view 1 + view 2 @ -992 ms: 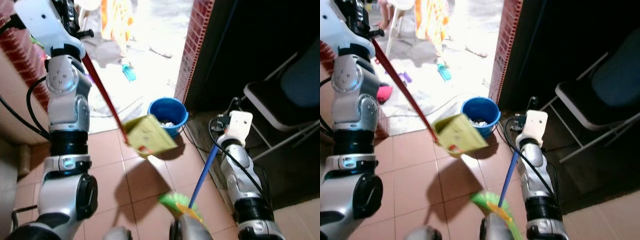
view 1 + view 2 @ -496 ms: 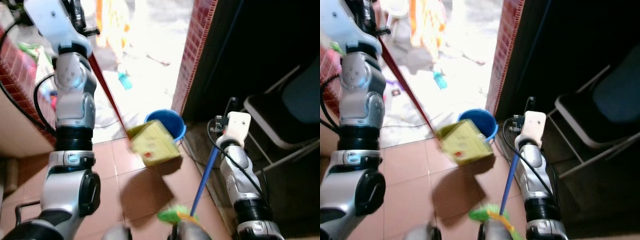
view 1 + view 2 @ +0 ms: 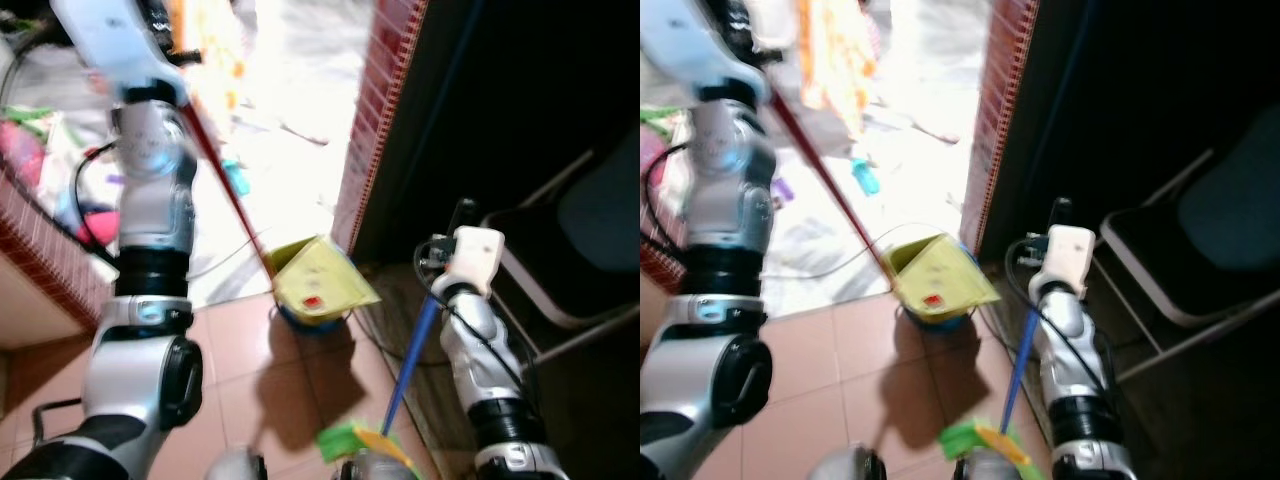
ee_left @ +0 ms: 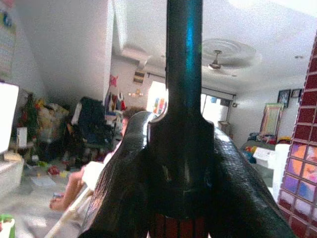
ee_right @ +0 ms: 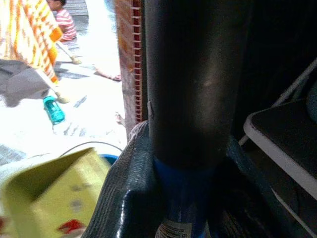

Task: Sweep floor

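**Dustpan swings over the bucket**

The left gripper [image 4: 181, 163], fingers pinched around the red dustpan handle [image 3: 222, 190], has carried the yellow plastic dustpan [image 3: 318, 283] from beside the blue round bucket [image 3: 312, 317] to directly above it, likely ready for tipping. The right gripper [image 5: 183, 198] clamps the blue-handled green broom [image 3: 412, 350].

yellow-green dustpan [image 3: 318, 284] hangs tilted off a long red handle [image 3: 222, 195] running up toward 11 o'clock, right over the blue bucket [image 3: 312, 318]; broom [image 3: 368, 440] has a blue stick [image 3: 408, 352] leaning toward 1 o'clock, green bristles low at 6 o'clock
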{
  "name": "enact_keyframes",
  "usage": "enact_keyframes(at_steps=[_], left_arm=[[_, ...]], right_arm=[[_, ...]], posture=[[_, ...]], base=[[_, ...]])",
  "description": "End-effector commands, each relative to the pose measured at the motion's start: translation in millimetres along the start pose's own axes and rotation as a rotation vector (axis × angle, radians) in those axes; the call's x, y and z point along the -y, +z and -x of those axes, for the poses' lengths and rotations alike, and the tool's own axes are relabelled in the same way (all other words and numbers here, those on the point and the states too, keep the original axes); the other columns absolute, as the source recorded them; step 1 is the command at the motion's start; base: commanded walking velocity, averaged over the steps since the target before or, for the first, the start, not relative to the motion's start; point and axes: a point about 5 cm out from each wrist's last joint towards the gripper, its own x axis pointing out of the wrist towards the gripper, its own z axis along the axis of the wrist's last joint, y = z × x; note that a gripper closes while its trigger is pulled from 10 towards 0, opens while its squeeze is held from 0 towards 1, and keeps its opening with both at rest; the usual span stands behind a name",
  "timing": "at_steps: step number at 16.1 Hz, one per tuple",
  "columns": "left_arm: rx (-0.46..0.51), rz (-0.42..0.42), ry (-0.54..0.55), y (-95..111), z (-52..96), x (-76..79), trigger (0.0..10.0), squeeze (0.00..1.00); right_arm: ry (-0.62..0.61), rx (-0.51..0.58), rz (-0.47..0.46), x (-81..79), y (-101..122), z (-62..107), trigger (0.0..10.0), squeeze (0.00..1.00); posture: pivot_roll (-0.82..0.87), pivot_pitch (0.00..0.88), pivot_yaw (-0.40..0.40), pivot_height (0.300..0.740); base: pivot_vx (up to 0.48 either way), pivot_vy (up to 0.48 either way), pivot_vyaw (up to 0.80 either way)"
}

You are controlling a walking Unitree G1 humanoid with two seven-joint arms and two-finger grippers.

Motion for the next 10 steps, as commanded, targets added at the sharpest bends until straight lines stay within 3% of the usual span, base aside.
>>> enact_keyframes(at_steps=[1, 2, 3, 6, 10], left_arm=[[0.115, -0.005, -0.033, 24, -7.4, 11.1, 10.0, 0.00], [0.117, -0.003, -0.033, 23, -7.1, 11.0, 10.0, 0.00], [0.142, -0.013, -0.050, 23, -4.3, 12.3, 10.0, 0.00], [0.089, -0.009, -0.109, 10, 5.6, 23.7, 10.0, 0.00], [0.075, -0.073, -0.194, -2, 19.5, 37.2, 10.0, 0.00]], right_arm=[[-0.024, 0.035, -0.002, 9.0, 8, -1.7, 10.0, 0.00], [-0.023, 0.034, -0.002, 9.2, 8, -1.7, 10.0, 0.00], [-0.023, 0.033, -0.001, 9.1, 8, -1.7, 10.0, 0.00], [-0.023, 0.032, -0.001, 9.1, 8, -1.7, 10.0, 0.00], [-0.023, 0.030, -0.002, 9.4, 8, -2.0, 10.0, 0.00]], posture=[[-0.11, 0.051, -0.029, 0.740], [-0.11, 0.052, -0.030, 0.740], [-0.11, 0.052, -0.030, 0.740], [-0.11, 0.055, -0.031, 0.740], [-0.11, 0.057, -0.033, 0.740]], base=[[0.480, 0.000, 0.00], [0.480, 0.000, 0.00], [0.000, 0.000, 0.00], [0.000, 0.000, 0.00], [0.000, 0.000, 0.00]])
